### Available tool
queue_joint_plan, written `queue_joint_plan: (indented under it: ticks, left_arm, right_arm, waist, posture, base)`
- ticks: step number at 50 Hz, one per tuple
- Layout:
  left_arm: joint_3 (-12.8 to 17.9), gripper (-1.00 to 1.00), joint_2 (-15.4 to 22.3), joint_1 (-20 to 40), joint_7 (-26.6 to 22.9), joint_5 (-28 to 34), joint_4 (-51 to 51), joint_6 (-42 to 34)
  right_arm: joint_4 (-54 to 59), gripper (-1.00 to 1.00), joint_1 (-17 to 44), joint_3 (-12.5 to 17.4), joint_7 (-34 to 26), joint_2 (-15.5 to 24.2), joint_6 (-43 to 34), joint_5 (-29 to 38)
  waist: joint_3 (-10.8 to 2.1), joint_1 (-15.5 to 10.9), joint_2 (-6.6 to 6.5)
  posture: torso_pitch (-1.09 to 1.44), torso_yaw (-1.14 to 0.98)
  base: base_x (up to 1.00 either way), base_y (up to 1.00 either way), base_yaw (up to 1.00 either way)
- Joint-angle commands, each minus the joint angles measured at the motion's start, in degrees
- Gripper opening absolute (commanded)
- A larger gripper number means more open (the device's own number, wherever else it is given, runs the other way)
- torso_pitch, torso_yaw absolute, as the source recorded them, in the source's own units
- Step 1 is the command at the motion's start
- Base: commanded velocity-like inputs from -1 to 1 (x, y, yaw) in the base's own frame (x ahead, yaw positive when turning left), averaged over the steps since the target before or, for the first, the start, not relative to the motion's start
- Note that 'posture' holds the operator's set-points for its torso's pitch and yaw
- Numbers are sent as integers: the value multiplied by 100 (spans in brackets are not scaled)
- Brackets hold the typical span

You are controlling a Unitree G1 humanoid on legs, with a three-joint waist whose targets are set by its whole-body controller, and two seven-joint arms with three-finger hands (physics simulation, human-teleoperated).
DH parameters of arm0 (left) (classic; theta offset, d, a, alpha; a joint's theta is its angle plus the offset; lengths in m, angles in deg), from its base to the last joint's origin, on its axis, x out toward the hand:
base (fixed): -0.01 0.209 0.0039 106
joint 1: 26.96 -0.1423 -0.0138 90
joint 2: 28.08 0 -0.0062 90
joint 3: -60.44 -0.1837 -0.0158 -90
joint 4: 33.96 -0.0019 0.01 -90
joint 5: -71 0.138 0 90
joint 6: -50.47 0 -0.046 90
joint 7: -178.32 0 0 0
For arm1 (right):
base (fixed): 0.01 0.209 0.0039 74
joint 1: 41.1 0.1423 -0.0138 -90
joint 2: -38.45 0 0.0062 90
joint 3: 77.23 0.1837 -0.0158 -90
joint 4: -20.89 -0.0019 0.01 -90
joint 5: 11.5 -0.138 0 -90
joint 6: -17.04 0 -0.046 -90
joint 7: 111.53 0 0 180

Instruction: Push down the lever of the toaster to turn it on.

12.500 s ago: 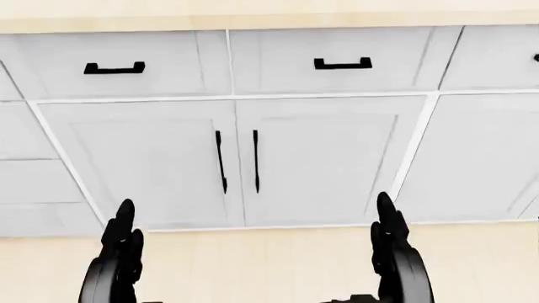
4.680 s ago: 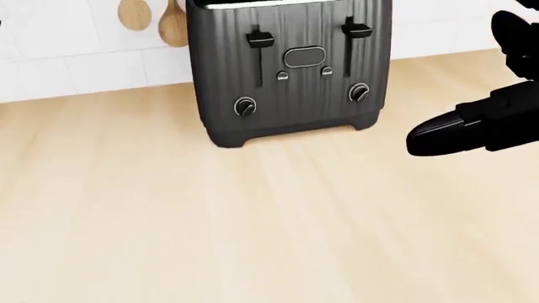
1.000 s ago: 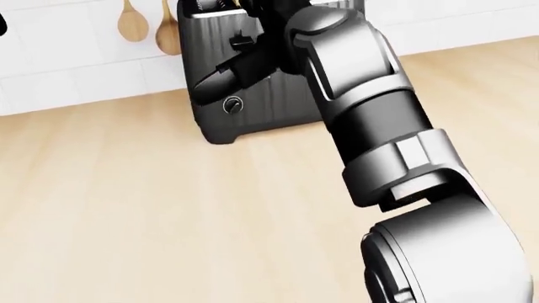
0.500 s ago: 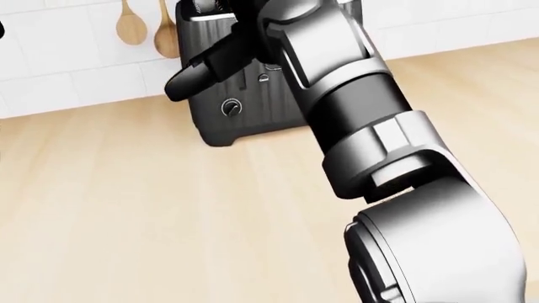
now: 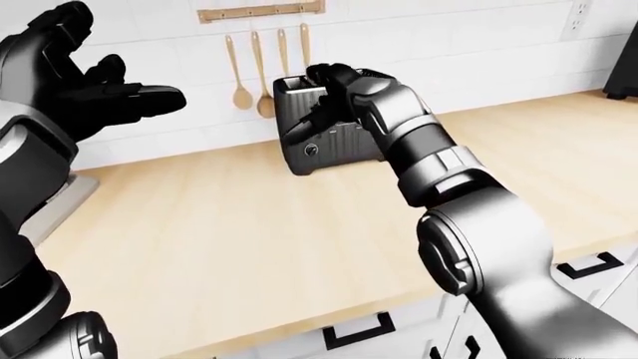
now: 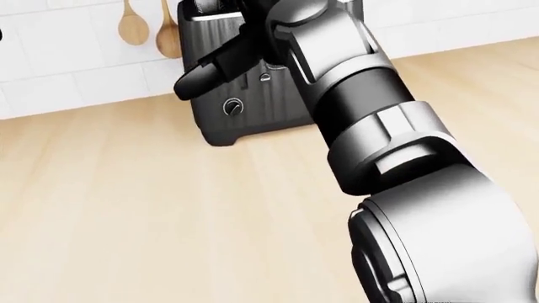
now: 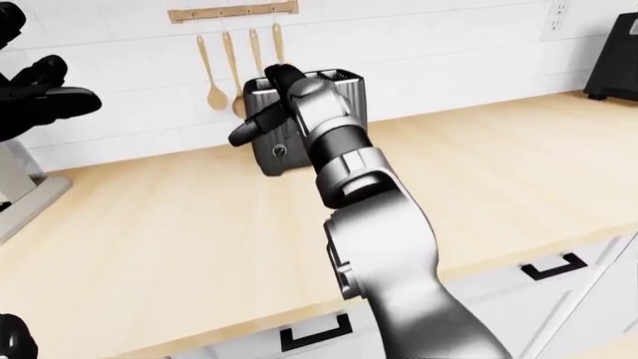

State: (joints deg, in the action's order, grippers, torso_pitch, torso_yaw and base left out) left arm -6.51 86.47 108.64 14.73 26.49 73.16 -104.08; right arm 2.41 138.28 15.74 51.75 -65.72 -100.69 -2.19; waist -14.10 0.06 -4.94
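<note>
the dark ribbed metal toaster (image 5: pixel 334 138) stands on the pale wooden counter (image 5: pixel 249 232) against the white tiled wall (image 5: pixel 479 45), under a row of hanging wooden spoons (image 5: pixel 239 75). the robot's black right hand (image 6: pixel 220 60) is pressed up to the toaster's face, fingers loosely extended, not clenched on anything; whether a finger sits on a lever cannot be told, as the arm is in the way. the levers run vertically, so the coming move is straight down. the left hand (image 5: pixel 95 93) hangs open, well apart to the left.
</note>
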Motion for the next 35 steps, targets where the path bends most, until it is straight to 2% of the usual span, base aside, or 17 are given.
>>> queue_joint_plan:
  ticks: [1,21,35]
  left_arm:
    - [66,100,88,163,4,18,53,177]
    - [102,100,126,89,58,-75,108,202]
    - [124,100,124,78,119,-167,197,154]
  right_arm:
    - [-201,100,210,25,44,65,175,7]
    - [-57,100,5,74,63,0,338,-5]
    - [-23,100,438,152,67,175,290,-51]
  waist:
    - [-69,0,-33]
    - [-81,-5,-35]
    - [-69,-6,-30]
  posture:
    - [-40,0]
    - [-40,0]
    - [-40,0]
  base:
    - [0,0,0]
    - [0,0,0]
    - [0,0,0]
